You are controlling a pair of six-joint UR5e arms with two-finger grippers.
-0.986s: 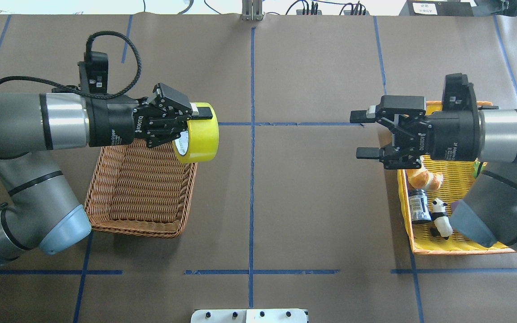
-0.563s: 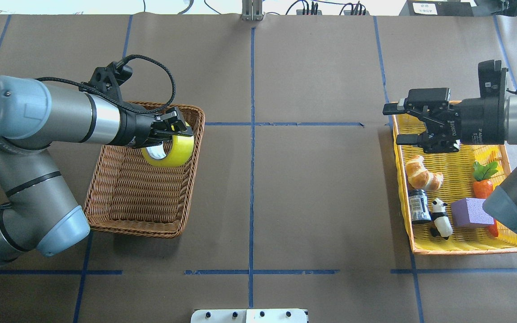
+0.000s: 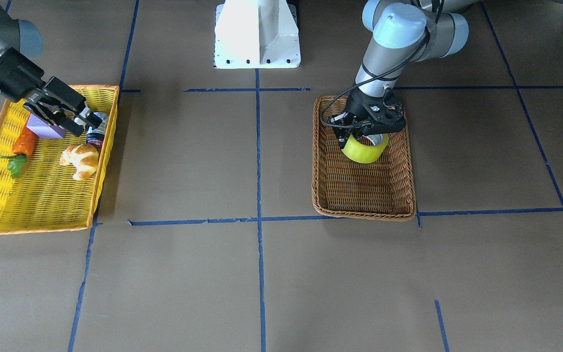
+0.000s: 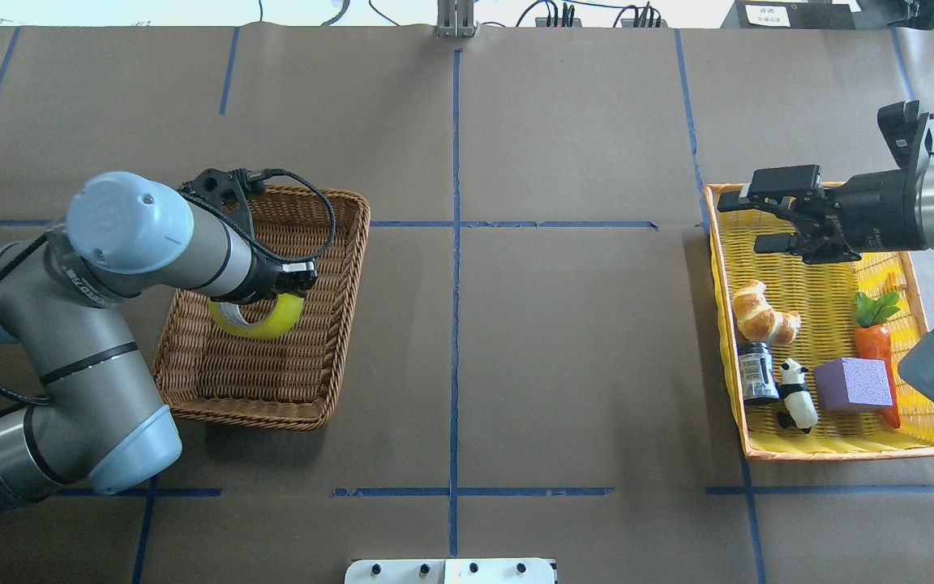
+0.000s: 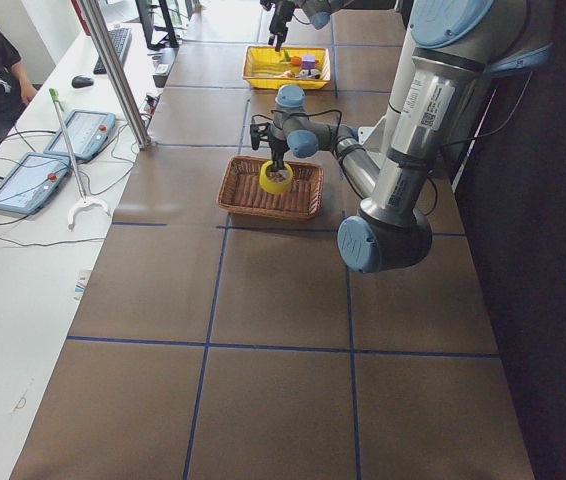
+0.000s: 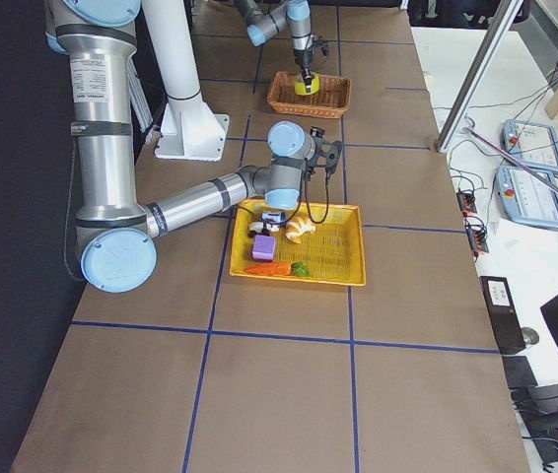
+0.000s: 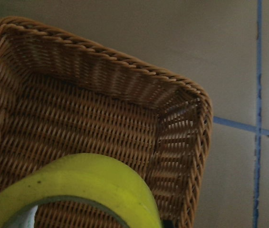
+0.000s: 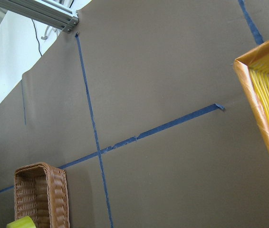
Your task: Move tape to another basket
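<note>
Left claw (image 3: 367, 134): grips the tape roll (image 3: 363, 151), lowering it into the wicker basket (image 3: 364, 214).
Right claw (image 4: 759, 221): spread, empty.
Remaining: just the rest of the lowering and the release, I'd say.

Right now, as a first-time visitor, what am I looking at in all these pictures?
These are two robot arms at a paper-covered table, filmed from above, from the front, from both ends and from a camera on each wrist. The left gripper is lowering a yellow-green tape roll into a brown wicker basket. The right gripper hangs open over a yellow tray. The tray holds a croissant, jar, panda, purple block and carrot.
</note>
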